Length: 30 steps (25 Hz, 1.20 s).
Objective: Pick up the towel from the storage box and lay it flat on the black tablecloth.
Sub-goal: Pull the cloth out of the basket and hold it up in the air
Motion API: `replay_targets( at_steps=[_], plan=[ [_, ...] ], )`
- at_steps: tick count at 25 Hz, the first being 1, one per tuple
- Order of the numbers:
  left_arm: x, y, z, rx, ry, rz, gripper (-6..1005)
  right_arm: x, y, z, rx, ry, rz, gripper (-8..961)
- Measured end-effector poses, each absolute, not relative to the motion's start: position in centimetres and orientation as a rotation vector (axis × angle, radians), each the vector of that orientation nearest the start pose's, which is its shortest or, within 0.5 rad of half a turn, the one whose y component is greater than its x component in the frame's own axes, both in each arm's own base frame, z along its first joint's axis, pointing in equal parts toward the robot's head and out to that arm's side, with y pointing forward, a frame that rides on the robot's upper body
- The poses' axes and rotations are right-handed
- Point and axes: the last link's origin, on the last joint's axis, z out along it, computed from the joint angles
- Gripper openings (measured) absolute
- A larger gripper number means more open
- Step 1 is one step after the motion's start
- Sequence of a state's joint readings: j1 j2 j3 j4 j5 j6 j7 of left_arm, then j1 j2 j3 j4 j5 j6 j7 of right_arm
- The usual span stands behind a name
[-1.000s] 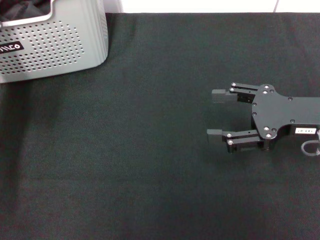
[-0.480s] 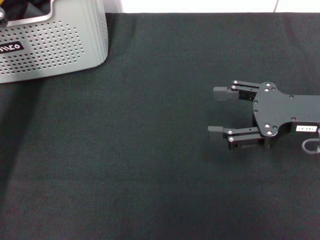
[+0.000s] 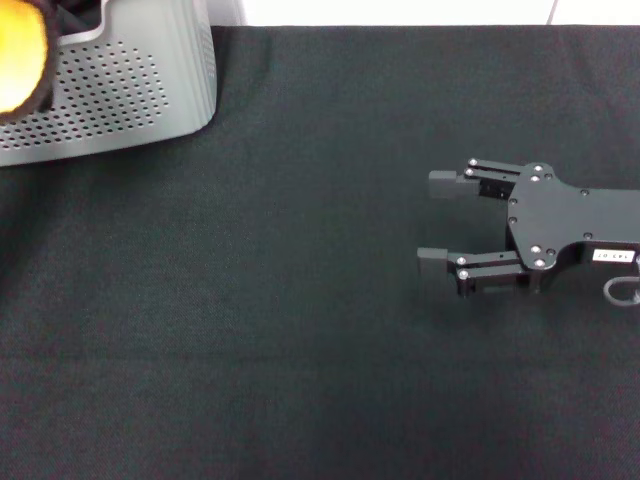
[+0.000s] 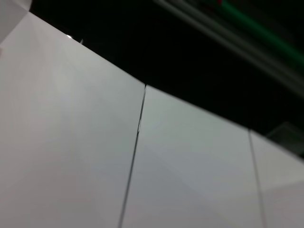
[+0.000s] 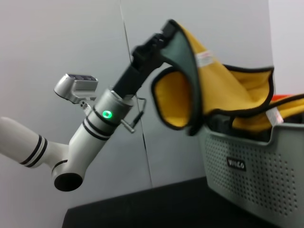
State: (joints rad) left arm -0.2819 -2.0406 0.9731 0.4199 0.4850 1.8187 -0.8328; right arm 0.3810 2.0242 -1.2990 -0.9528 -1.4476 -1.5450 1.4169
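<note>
left gripper pinching towel corner, held above storage box | right gripper spread, idle above black tablecloth right of box | lift until hem clears rim, then carry over cloth

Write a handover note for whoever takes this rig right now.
Left gripper: shut on the towel, holding it up above the box.
Right gripper: open, low over the tablecloth on the right, idle.
Done: towel gripped and mostly raised; its lower folds are at the box rim.
Left: carry it over the tablecloth, lay it flat, let go.
</note>
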Motion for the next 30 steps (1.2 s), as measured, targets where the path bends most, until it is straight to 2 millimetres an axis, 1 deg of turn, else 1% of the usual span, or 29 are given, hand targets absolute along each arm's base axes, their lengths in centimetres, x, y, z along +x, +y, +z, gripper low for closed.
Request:
replay_targets(
  at_steps=[1,4,6,11,13,14,17,20,24,30],
  plan=[
    [-28.1,27.7,12.6,-1.487,-0.143,-1.604,15,18.9,30.8,0.2,-2.865,0.227,0.959,823],
    [-27.8,27.6,13.5,-1.553,-0.199,-1.730,15,18.9,30.8,0.3,-2.855,0.215,0.977,823],
    [-27.3,27.4,13.7,-1.600,-0.202,-1.794,15,18.8,30.8,0.3,-2.853,0.211,0.983,822],
    [-25.3,26.5,14.1,-1.712,-0.136,-1.953,14,19.0,30.7,0.3,-2.849,0.224,0.996,821],
    [-24.6,26.4,14.2,-1.742,-0.157,-2.030,14,19.0,30.7,0.3,-2.849,0.228,0.998,821],
    [-24.6,26.4,14.2,-1.742,-0.157,-2.030,14,19.0,30.6,0.3,-2.850,0.227,1.000,821],
    [-23.4,26.8,14.2,-1.782,-0.194,-2.136,14,18.8,30.5,0.4,-2.854,0.210,1.021,820],
    [-22.8,27.0,14.0,-1.803,-0.223,-2.197,13,18.2,30.2,0.6,-2.859,0.145,1.072,819],
    [-22.3,27.1,13.8,-1.817,-0.256,-2.250,13,16.9,30.0,1.3,-2.848,0.029,1.168,819],
    [-21.8,27.1,13.0,-1.825,-0.295,-2.295,14,15.3,30.4,2.0,-2.733,-0.137,1.301,817]
  ],
)
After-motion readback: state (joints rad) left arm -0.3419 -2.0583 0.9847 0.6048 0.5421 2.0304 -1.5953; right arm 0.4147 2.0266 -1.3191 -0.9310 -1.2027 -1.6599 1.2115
